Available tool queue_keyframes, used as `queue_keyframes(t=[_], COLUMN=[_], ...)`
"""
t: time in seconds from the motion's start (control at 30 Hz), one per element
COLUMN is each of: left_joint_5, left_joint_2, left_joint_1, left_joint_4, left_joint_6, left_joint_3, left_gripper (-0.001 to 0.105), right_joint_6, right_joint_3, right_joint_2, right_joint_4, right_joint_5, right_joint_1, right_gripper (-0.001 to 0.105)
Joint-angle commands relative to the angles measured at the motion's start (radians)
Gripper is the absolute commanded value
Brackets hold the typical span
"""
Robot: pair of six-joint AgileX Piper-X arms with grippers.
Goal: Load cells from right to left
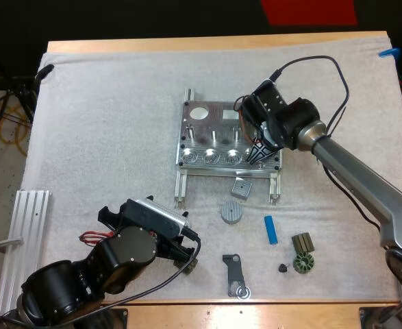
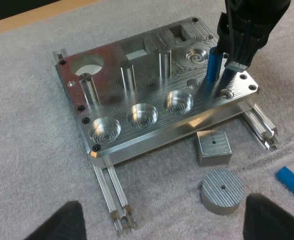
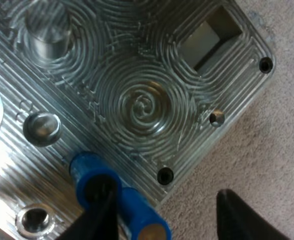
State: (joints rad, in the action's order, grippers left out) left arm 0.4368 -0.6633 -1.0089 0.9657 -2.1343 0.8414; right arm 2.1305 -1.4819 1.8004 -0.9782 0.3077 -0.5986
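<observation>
our right gripper (image 1: 259,154), right of frame centre, seems open beside an upright blue cell (image 2: 211,70); its tip meets the fixture (image 1: 221,113) just right of three empty pockets.

Bright, even overhead light on the white mat (image 1: 105,123); shadows soft & short. Metal fixture (image 1: 218,140) glares off front edge & pockets, esp. in left wrist view. Bg beyond table dark. Up close my left fingers (image 2: 61,222) blur black; blue cylinder (image 3: 94,172) beside my open right gripper (image 1: 257,156) vivid, w/o glare.
</observation>
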Motion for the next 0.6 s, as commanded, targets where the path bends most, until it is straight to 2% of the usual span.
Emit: queue_keyframes(t=[0.0, 0.27, 0.57], left_joint_5=[0.023, 0.023, 0.023], left_joint_2=[0.005, 0.005, 0.005], left_joint_1=[0.000, 0.000, 0.000], left_joint_4=[-0.001, -0.001, -0.001], left_joint_6=[0.005, 0.008, 0.007], left_joint_3=[0.005, 0.005, 0.005], left_gripper=[0.065, 0.065, 0.065], right_joint_6=[0.002, -0.008, -0.090], right_joint_3=[-0.002, -0.002, -0.002], right_joint_2=[-0.026, -0.111, -0.191], right_joint_4=[0.001, -0.020, -0.127], right_joint_5=[0.004, 0.004, 0.004], right_joint_1=[0.000, 0.000, 0.000], right_gripper=[0.044, 0.044, 0.044])
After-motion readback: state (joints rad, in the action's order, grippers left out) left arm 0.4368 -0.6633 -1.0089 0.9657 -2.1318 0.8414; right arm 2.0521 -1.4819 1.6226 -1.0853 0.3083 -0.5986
